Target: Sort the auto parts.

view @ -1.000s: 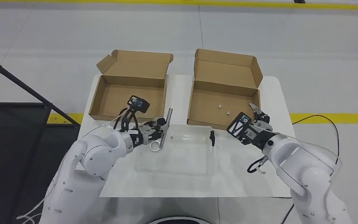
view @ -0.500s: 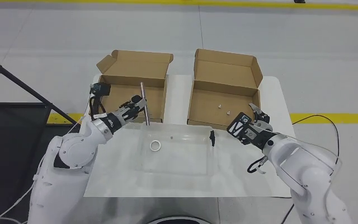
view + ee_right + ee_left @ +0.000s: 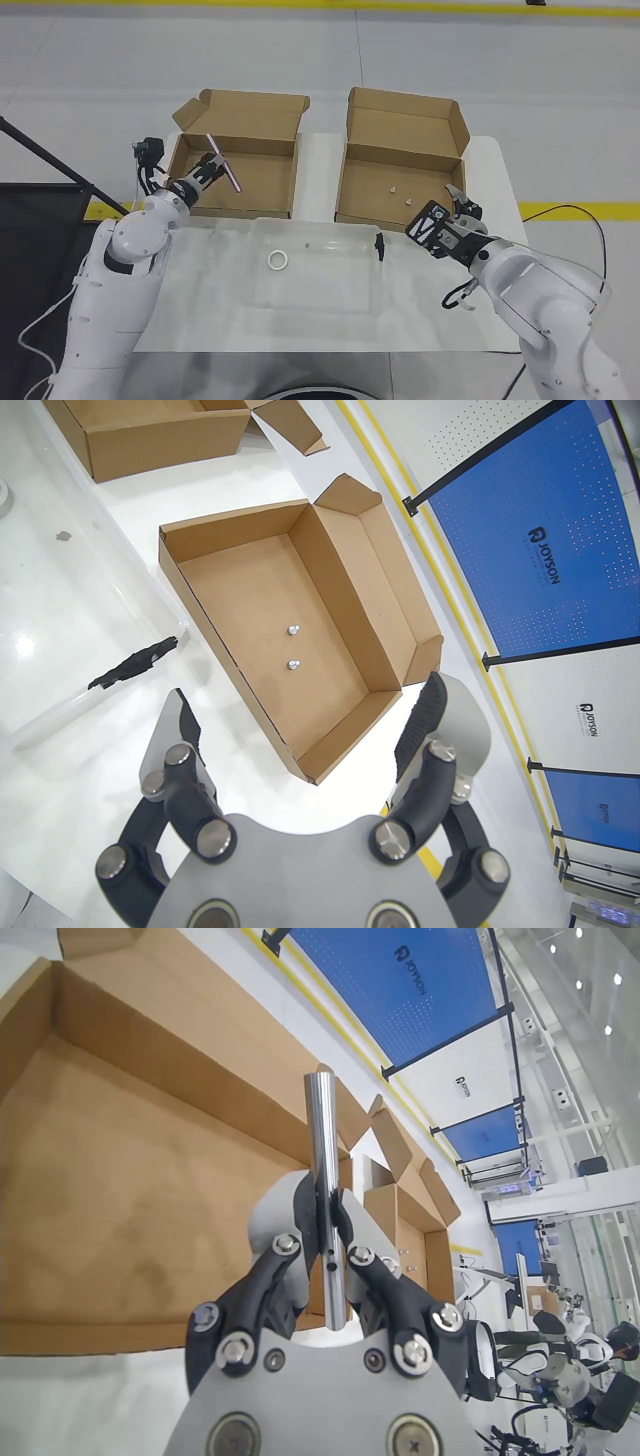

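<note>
pinching the metal rod [image 3: 322,1128], the left gripper [image 3: 327,1205] holds it over the left box [image 3: 100,1178], likely ready to drop it; the right gripper [image 3: 310,720] hangs spread open beside the right box [image 3: 240,590].

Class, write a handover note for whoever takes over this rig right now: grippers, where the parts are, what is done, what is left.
Left gripper: shut on the metal rod, held above the left box.
Right gripper: open, holding nothing, beside the right box.
Done: two small bolts lie in the right box.
Left: the rod is not yet set down; a white ring lies in the clear tray; a small black piece sits at the tray's rim.
</note>
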{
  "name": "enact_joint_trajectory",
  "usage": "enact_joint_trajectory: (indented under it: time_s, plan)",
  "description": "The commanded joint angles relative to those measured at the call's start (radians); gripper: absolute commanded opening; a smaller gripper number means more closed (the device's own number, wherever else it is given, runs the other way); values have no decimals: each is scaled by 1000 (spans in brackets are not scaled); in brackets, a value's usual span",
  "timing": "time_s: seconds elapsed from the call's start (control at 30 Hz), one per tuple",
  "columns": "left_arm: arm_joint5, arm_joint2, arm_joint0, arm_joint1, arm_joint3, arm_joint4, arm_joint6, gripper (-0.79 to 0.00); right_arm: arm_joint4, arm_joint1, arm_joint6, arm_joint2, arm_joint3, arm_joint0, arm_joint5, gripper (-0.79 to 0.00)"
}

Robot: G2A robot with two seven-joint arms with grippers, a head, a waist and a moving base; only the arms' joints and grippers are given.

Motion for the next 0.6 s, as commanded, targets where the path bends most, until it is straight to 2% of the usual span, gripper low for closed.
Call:
enact_joint_trajectory:
  time_s: [0.0, 0.1, 0.33, 0.57]
  plan:
    - [0, 0, 0, 0, 0, 0, 0, -785, 0, 0, 0, 0, 0, 0, 0, 0]
    - [30, 27, -5, 1, 19, 73, 6, -785, 0, 0, 0, 0, 0, 0, 0, 0]
    - [140, 122, -98, -13, 150, 147, 10, -785, 0, 0, 0, 0, 0, 0, 0, 0]
    - [171, 199, -183, -29, 270, 185, 11, -785, 0, 0, 0, 0, 0, 0, 0, 0]
